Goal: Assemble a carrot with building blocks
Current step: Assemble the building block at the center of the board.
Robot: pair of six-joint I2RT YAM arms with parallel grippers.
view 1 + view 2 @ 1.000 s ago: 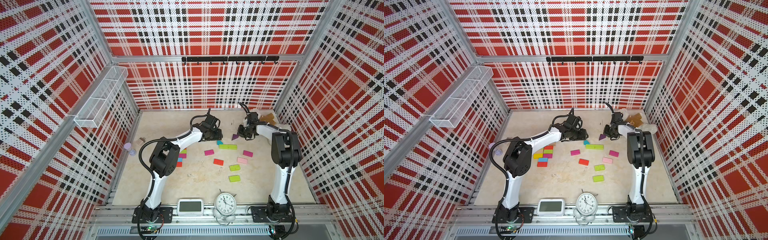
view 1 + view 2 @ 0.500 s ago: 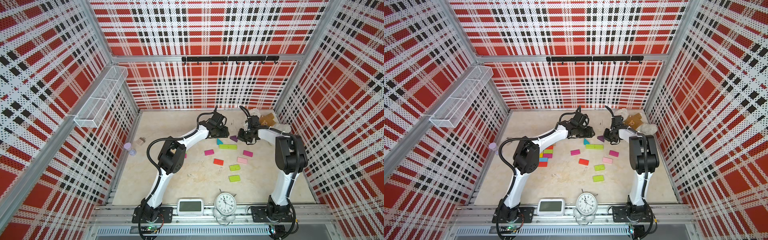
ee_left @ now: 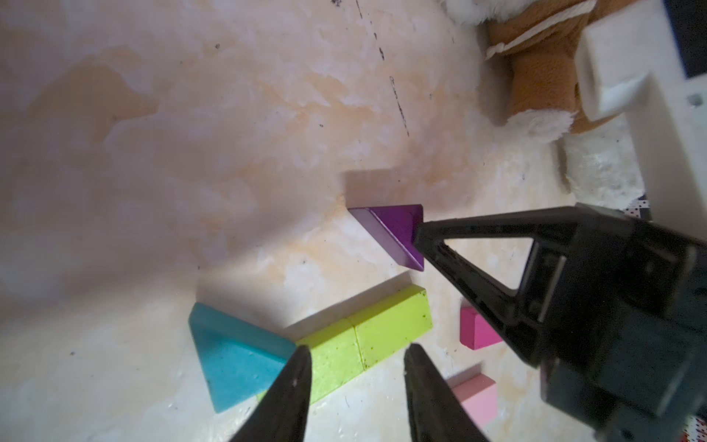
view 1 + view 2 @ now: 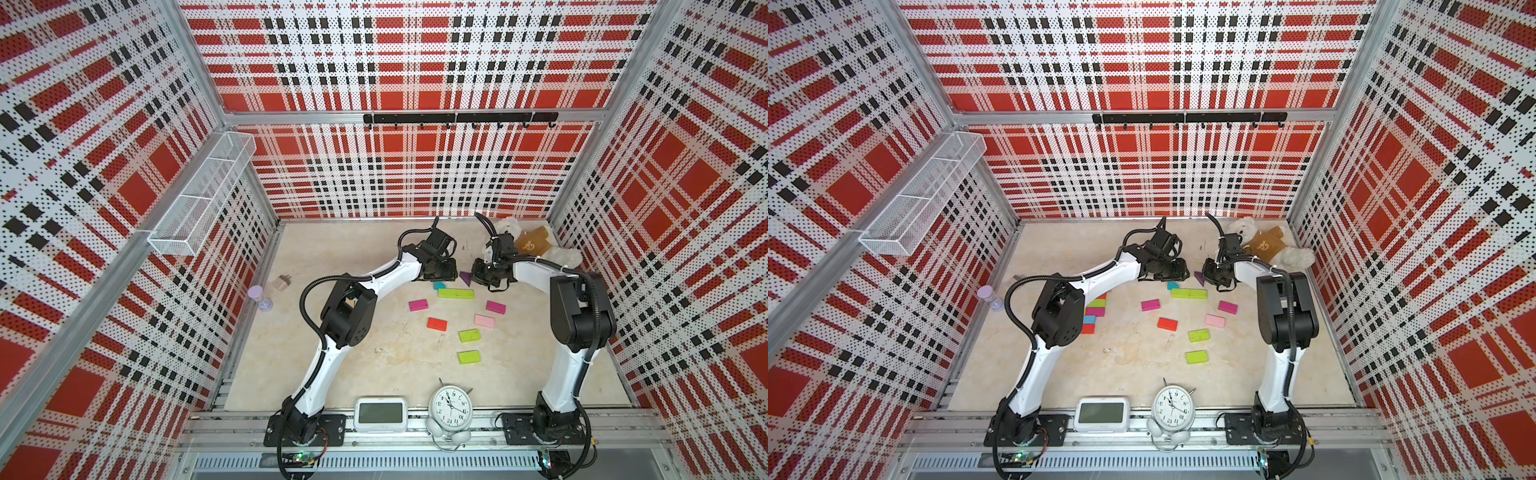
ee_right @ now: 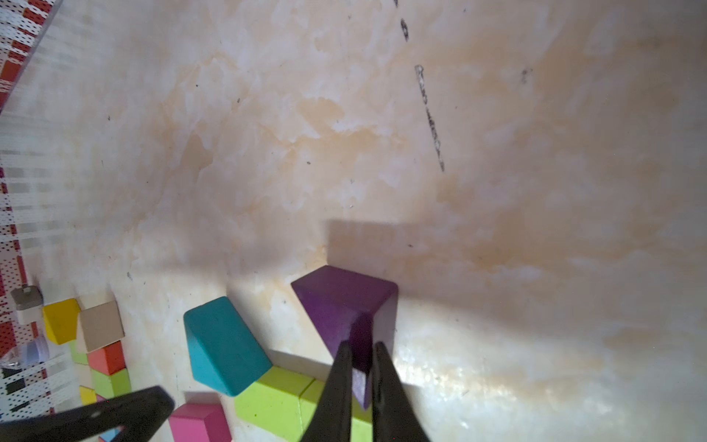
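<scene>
My right gripper [image 5: 361,350] is shut on one corner of a purple wedge [image 5: 340,302] held just above the table; it shows in both top views [image 4: 465,277] [image 4: 1199,277]. Next to it lie a teal wedge [image 4: 438,285] and two lime bricks [image 4: 456,294] set end to end. My left gripper [image 3: 357,354] hovers open over the lime bricks [image 3: 367,340], beside the teal wedge [image 3: 233,356], holding nothing. Loose building blocks lie nearer the front: magenta [image 4: 418,305], red-orange [image 4: 436,323], pink [image 4: 484,320], lime [image 4: 469,356].
A teddy bear [image 4: 536,245] lies at the back right behind the right arm. A cluster of coloured bricks [image 4: 1096,309] sits by the left arm's elbow. A lilac hourglass [image 4: 259,297] and beige plug [image 4: 282,284] are at the left wall. A timer [image 4: 380,413] and alarm clock [image 4: 451,409] stand on the front rail.
My left gripper has moved right, toward the lime bricks and the purple wedge, and its jaws have narrowed. The right gripper stays shut on the purple wedge, shifted slightly left.
</scene>
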